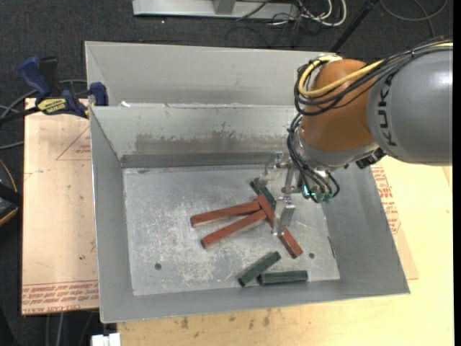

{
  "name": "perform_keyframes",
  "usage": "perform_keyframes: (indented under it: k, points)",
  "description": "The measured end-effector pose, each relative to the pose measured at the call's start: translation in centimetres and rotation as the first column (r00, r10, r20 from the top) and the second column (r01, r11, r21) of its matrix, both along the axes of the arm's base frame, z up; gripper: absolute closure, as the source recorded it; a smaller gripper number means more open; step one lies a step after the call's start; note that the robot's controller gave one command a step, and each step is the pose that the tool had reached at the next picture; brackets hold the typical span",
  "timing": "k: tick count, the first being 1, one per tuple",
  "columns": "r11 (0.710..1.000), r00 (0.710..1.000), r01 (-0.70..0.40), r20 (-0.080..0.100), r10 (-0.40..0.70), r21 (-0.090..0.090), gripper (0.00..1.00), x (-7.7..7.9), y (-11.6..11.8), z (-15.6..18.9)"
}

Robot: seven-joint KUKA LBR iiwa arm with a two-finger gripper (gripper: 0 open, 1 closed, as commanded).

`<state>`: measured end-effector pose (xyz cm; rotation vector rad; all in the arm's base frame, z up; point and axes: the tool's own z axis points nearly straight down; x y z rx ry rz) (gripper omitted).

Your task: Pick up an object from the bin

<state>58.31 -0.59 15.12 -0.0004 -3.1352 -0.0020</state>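
My gripper hangs low over the right middle of the bin, its two metal fingers set apart. The fingertips straddle the near end of a short reddish-brown bar that runs down toward the right. Two longer reddish-brown bars fan out to the left from that same spot. A dark green piece pokes out just behind the left finger. Nothing is lifted off the floor.
Two dark green bars lie side by side at an angle near the bin's front wall, below the gripper. The orange wrist cover and cables loom over the bin's right rear corner.
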Motion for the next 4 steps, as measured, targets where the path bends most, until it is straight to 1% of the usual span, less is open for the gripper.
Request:
perform_keyframes:
  k: [1,2,3,4]
  points:
    - [1.0,1.0,0.0,0.007,0.0,0.0,0.0,0.2,0.0,0.4]
    - [1.0,1.0,0.006,0.02,-0.006,0.003,1.0,4.2,3.3,-7.2]
    - [1.0,1.0,0.007,0.02,-0.007,0.003,1.0,4.2,3.3,-7.2]
    - [0.999,0.999,-0.035,0.014,0.035,-0.001,1.0,3.5,3.0,7.4]
